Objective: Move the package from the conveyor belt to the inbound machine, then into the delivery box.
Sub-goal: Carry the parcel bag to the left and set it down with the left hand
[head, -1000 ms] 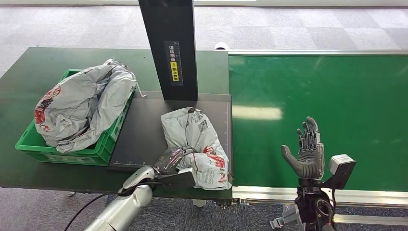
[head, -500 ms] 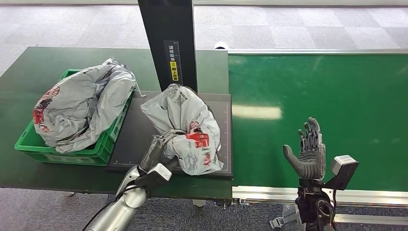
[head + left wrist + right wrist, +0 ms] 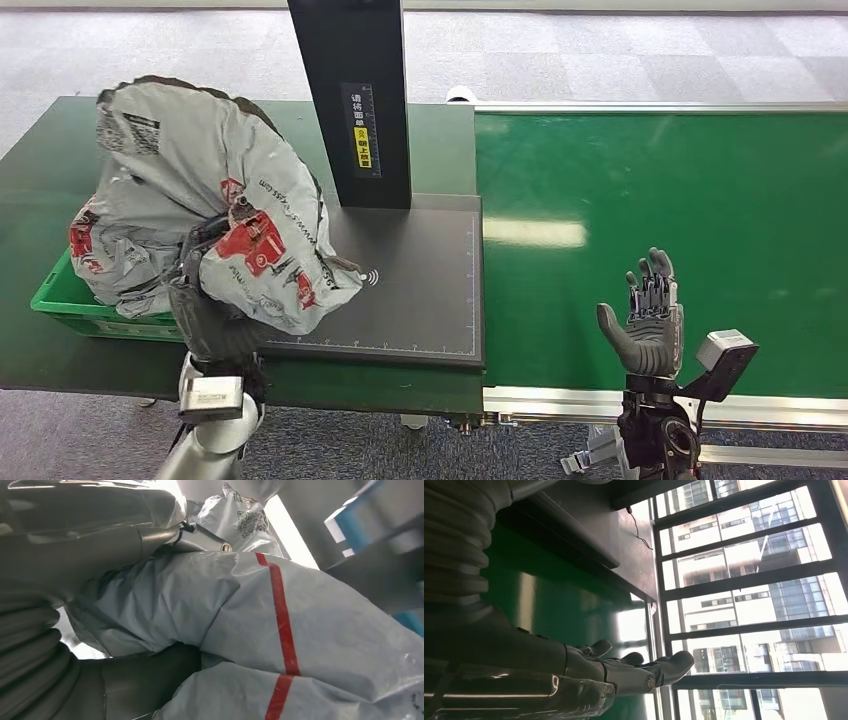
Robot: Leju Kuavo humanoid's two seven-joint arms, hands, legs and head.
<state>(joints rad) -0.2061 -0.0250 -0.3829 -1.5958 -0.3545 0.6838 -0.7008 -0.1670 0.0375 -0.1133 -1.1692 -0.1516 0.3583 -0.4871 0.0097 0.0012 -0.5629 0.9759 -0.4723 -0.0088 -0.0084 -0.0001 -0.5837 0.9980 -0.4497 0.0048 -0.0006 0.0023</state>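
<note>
left hand [image 3: 215,300] fingers clamped on crumpled grey plastic mailer package [image 3: 235,210], lifted, bulk rising above the fingers, long axis upright-tilted; green plastic delivery crate [image 3: 60,295] just beyond the fingers, nearest this hand; right hand [image 3: 648,325] fingers apart, empty, over green conveyor belt [image 3: 700,190]

A crinkled grey plastic mailer bag [image 3: 225,215] printed in red, its film softly glossy and creased, is gripped by the left hand [image 3: 205,310], whose dark fingers look like matt rubbery plastic below a ribbed grey cover. The conveyor belt [image 3: 660,200] is smooth green material with a faint sheen, edged by a brushed metal rail [image 3: 560,400]. The inbound machine's plate [image 3: 410,300] is matt dark grey; the delivery box [image 3: 75,300] is glossy green moulded plastic.
</note>
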